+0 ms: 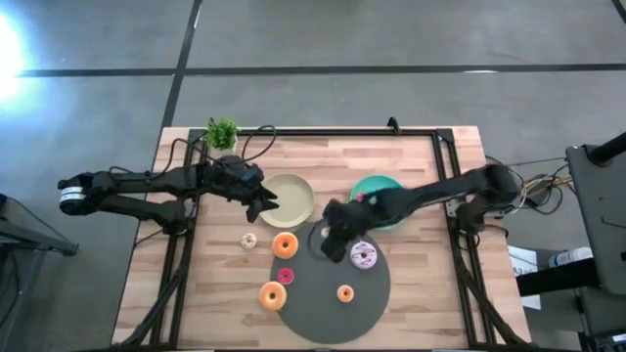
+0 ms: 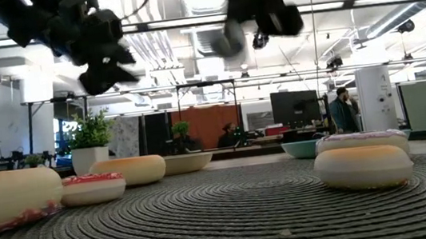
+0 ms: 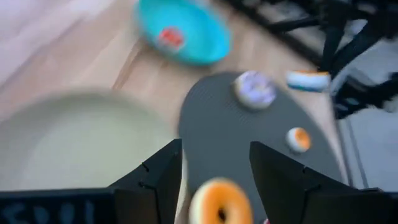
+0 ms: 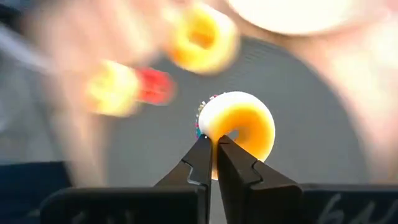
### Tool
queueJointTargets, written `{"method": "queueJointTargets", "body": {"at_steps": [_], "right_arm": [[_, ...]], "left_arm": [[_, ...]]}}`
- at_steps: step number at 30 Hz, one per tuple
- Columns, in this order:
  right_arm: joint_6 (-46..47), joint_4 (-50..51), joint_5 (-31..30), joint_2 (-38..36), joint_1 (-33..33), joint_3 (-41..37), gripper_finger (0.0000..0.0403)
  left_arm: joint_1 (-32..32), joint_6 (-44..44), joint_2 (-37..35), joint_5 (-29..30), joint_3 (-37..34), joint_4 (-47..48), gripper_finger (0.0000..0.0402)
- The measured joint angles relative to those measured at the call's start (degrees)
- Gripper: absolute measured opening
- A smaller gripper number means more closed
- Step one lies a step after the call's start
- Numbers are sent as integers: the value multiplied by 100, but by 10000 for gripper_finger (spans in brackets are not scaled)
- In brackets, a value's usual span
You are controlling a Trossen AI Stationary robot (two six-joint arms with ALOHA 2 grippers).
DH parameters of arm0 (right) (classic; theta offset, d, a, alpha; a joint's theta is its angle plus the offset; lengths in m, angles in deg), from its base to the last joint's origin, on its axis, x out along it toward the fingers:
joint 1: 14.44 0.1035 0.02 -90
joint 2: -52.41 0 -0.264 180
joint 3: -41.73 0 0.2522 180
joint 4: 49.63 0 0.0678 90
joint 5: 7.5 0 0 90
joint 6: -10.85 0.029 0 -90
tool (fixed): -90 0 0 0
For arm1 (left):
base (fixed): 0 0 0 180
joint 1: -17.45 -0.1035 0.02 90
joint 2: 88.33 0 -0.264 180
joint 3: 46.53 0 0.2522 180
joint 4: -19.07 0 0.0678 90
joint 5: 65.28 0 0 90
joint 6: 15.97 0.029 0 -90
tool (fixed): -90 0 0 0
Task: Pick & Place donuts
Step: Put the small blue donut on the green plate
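Note:
My right gripper (image 4: 213, 144) hangs above the upper left of the grey mat (image 1: 333, 311), shut on a donut (image 4: 239, 127) with a cream-orange face and sprinkles at its edge. It shows high up in the low view as a blurred donut (image 2: 228, 37). My left gripper (image 3: 217, 168) is open over the left edge of the cream plate (image 1: 290, 198), with an orange donut (image 3: 217, 200) below it. On the mat lie a lilac-white donut (image 1: 363, 256), two orange ones (image 1: 273, 295) (image 1: 344, 292) and a small pink one (image 1: 285, 275). A red-pink donut (image 1: 359, 198) sits in the teal plate (image 1: 386, 188). My right gripper pinches the donut's ring at its sprinkled edge (image 4: 202, 127) between the two fingertips (image 4: 205, 152), coming from above. The donut is lifted clear of the mat and sits at the finger ends with its flat face toward the wrist camera.
A small cream donut (image 1: 248, 240) lies on the bare wood left of the mat, and an orange donut (image 1: 285, 244) lies at the mat's edge. A small potted plant (image 1: 222, 132) stands at the far left corner. A black frame rail borders the table.

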Motion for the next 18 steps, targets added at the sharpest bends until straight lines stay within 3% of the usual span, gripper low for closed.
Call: {"method": "queueJointTargets", "body": {"at_steps": [3,5,8,11,14,18], "right_arm": [[489,-1489,748,-695,-272,-614,9],[739,-2418,844,-1068,-409,-1050,9],[1161,-3972,703,-1485,-555,-1757,9],[1701,-5569,-192,-1698,-562,-2440,9],[2157,-6730,-1603,-1774,-439,-2998,9],[2236,-8537,-3516,-1621,-247,-3500,9]], "left_arm": [[10,639,0,-896,0,-904,163],[39,1009,26,-1351,0,-1599,163],[80,1306,84,-1441,0,-2591,163],[83,1423,157,-985,55,-3248,163],[131,1768,157,-31,125,-3316,163],[274,2845,186,1176,153,-3404,163]]}}
